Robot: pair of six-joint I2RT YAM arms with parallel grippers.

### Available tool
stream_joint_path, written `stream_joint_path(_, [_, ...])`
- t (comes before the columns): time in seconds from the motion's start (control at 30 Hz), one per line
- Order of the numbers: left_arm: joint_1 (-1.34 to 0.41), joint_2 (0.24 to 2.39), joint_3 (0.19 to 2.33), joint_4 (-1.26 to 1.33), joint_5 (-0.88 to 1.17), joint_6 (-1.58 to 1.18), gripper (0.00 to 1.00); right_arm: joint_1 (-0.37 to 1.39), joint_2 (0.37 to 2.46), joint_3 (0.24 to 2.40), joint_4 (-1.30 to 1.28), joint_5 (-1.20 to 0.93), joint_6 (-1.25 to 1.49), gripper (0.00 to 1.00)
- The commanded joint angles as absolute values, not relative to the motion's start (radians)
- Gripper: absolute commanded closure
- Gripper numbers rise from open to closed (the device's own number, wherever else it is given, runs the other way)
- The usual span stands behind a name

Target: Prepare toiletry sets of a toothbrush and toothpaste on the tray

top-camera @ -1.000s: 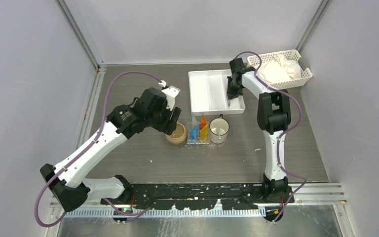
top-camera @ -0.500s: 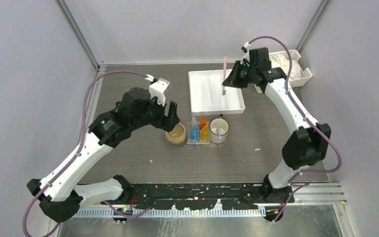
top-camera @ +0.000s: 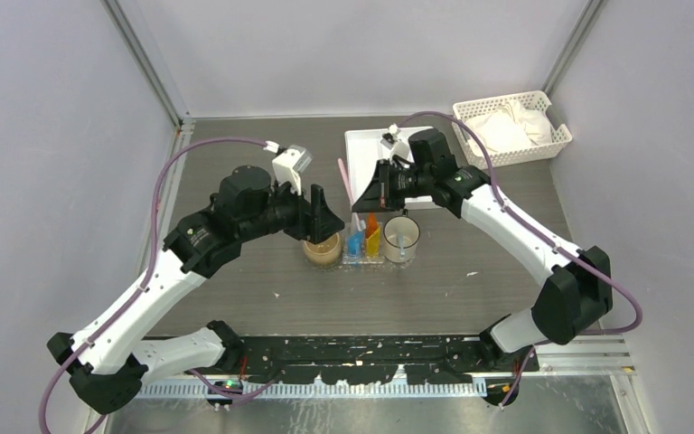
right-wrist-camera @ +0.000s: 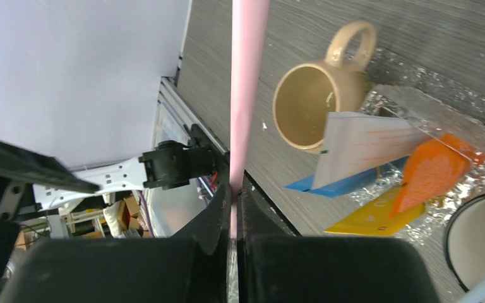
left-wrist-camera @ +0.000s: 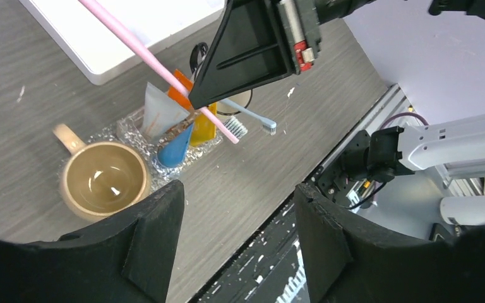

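— Pink toothbrush (right-wrist-camera: 247,76)?
— Clamped in the right gripper (right-wrist-camera: 233,189), poking past its tips.
— Toothpaste?
— Near those tips, lower: blue tube (right-wrist-camera: 328,183), orange tube (right-wrist-camera: 432,173), yellow tube (right-wrist-camera: 369,221), leaning together in the crinkly clear holder (right-wrist-camera: 395,63). Left gripper (left-wrist-camera: 237,189) beyond, fingers spread, holding nothing.

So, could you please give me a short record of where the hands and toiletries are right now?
right hand: shut on the pink toothbrush, raised near the tray
left hand: open, empty, near the tan mug
tray: empty
clear holder: four toothpaste tubes
white mug: blue toothbrush inside
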State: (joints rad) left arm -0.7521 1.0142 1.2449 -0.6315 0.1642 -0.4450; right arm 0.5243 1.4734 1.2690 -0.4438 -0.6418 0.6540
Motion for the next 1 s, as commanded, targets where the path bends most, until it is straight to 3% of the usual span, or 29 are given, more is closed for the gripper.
stream_joint_path(0.0, [-0.747, 0.998, 1.229, -0.582, 0.171, -0.512, 0.35, 0.548, 1.402, 1.286, -0.36, -0.672, 0.7, 0.99])
stream_joint_path(0.13, [-0.747, 0.993, 1.196, -0.553, 0.107, -0.557, 0.38, 0.579, 1.379, 1.283, -0.35, -0.652, 0.706, 0.99])
stream_joint_path(0.27, [-0.75, 0.988, 1.182, -0.515, 0.052, -0.523, 0.51, 0.59, 1.375, 1.282, -0.365, -0.659, 0.704, 0.99])
stream_joint_path(0.47, [-0.76, 0.942, 1.163, -0.604, 0.017, -0.201, 0.46, 0.589, 1.355, 1.297, -0.471, -0.656, 0.654, 0.99])
stream_joint_path(0.6, [-0.816, 0.878, 1.111, -0.623, 0.021, -0.094, 0.48, 0.589, 1.303, 1.308, -0.639, -0.655, 0.593, 0.99])
stream_joint_path(0.73, [-1.012, 0.881, 1.116, -0.701, -0.108, -0.021, 0.48, 0.589, 1.198, 1.265, -0.776, -0.703, 0.58, 0.99])
stream_joint_path(0.97, [-1.544, 0.983, 1.185, -0.91, -0.647, -0.005, 0.55, 0.59, 1.06, 1.252, -0.955, -0.813, 0.619, 0.99])
